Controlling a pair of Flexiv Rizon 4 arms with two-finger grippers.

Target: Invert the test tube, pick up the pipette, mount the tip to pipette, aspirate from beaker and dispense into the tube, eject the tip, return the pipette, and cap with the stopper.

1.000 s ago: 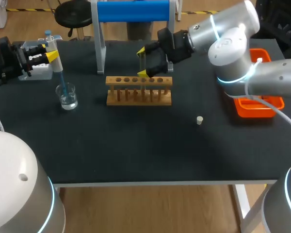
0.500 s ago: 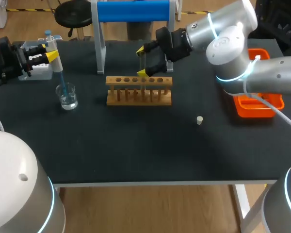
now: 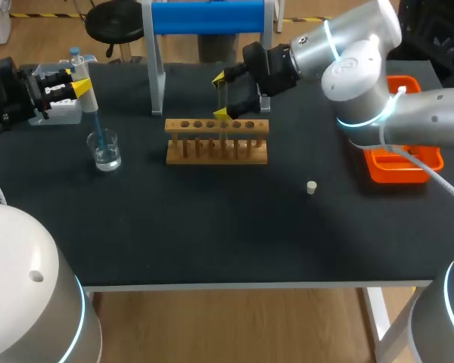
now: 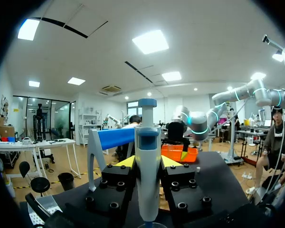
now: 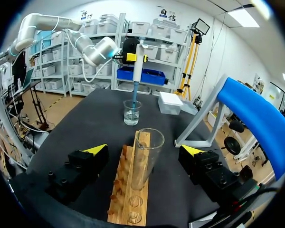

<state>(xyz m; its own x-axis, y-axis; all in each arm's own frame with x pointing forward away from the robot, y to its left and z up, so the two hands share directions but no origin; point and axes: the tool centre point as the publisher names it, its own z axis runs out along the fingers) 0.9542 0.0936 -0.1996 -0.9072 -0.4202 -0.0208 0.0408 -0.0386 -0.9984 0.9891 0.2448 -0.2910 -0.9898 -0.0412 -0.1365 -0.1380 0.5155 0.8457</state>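
Head view, left side: locate the left gripper [image 3: 80, 85], clamped from two sides on the white-and-blue plastic pipette [image 3: 88, 102]. Note the upright hold, with the slender blue pipette tip [image 3: 98, 134] reaching down into the small clear glass beaker [image 3: 106, 153]. Judge this as the aspirate step: tip lowered toward the liquid to draw without air, body held plumb to keep the tip off the glass wall. Cannot confirm the tip's depth from any view.

Right wrist view: find the right gripper [image 5: 143, 150] with fingers spread wide, touching nothing. Between them, see the clear glass test tube [image 5: 146, 166], upright, mouth up, seated in a hole of the wooden test tube rack [image 5: 128, 199]. Judge the placement as standby: open end up to receive the dispense, fingers flanking the tube to be ready to steady it.

Back in the head view, find the small pale stopper [image 3: 311, 187] lying on the black table [image 3: 212, 227], well apart from the rack toward the right arm; probably parked there for the final capping step. Note the orange plastic tray [image 3: 403, 168] near the right edge, partly under the right arm; possibly for ejected tips, not certain.

Markings: none legible on pipette, beaker, tube, rack or stopper.
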